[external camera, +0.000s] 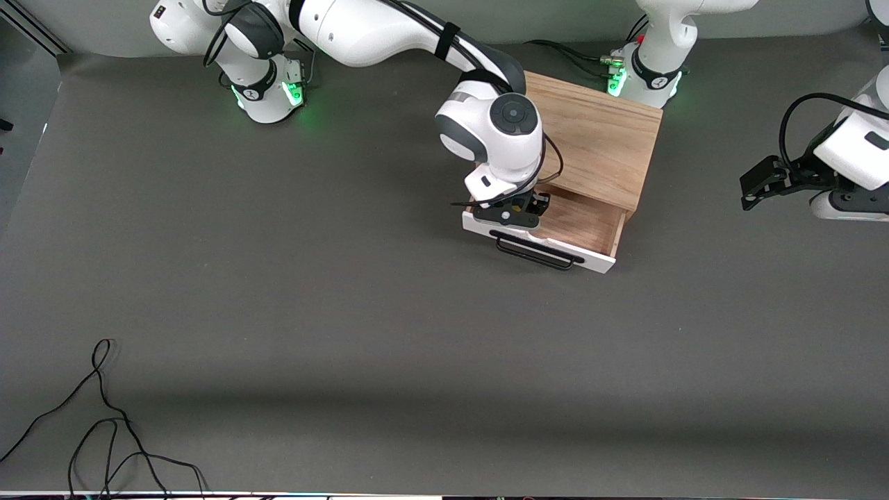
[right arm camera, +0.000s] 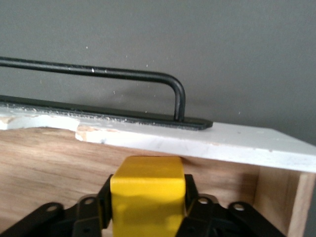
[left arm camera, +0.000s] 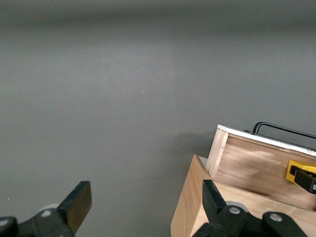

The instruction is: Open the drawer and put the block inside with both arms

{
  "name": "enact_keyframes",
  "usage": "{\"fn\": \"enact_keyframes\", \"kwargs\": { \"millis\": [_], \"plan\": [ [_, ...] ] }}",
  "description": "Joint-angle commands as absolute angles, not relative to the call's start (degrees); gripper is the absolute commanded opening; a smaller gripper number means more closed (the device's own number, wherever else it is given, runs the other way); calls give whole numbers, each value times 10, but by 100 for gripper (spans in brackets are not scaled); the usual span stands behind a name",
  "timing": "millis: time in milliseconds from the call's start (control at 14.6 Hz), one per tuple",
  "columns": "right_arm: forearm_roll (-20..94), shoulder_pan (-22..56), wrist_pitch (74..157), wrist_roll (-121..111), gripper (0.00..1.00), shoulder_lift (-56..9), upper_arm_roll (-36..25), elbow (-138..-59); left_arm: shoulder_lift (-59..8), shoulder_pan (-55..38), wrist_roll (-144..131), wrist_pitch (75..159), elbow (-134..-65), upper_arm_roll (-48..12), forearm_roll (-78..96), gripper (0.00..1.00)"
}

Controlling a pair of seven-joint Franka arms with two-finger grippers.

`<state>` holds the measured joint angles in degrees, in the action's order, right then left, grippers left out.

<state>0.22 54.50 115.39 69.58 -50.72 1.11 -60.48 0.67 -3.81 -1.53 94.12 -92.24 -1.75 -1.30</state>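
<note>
The grey bench (external camera: 278, 312) looked flat and dull. My right end effector (right arm camera: 148, 217) pinched the smooth yellow block (right arm camera: 147, 197) inside the open wooden drawer (external camera: 590, 226), near the bench's top edge. Next, I guessed, let go. The left end effector (left arm camera: 143, 207) waited, wide open and empty.

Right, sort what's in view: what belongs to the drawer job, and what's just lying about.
Job:
- white-fronted drawer in light oak box, open
- small yellow cube, held in right gripper over the drawer
- left gripper, open, waiting

Lying about:
- loose black cable
</note>
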Motion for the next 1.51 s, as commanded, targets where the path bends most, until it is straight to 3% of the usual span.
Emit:
{"fn": "enact_keyframes", "kwargs": {
  "millis": [0, 549, 892, 1441],
  "plan": [
    [-22, 554, 1150, 715, 100, -505, 7, -588, 1, -45, -7, 928, -906, -10, -22, 100],
    [-20, 455, 1032, 649, 100, -378, 46, -604, 1, -47, -12, 927, -907, -10, -22, 100],
    [-20, 340, 1011, 460, 100, -220, 40, -782, 1, -47, -13, 927, -907, -10, -22, 100],
    [30, 78, 1008, 233, 100, -48, 37, -935, 1, -45, -12, 926, -907, -10, -22, 100]
  ]
}}
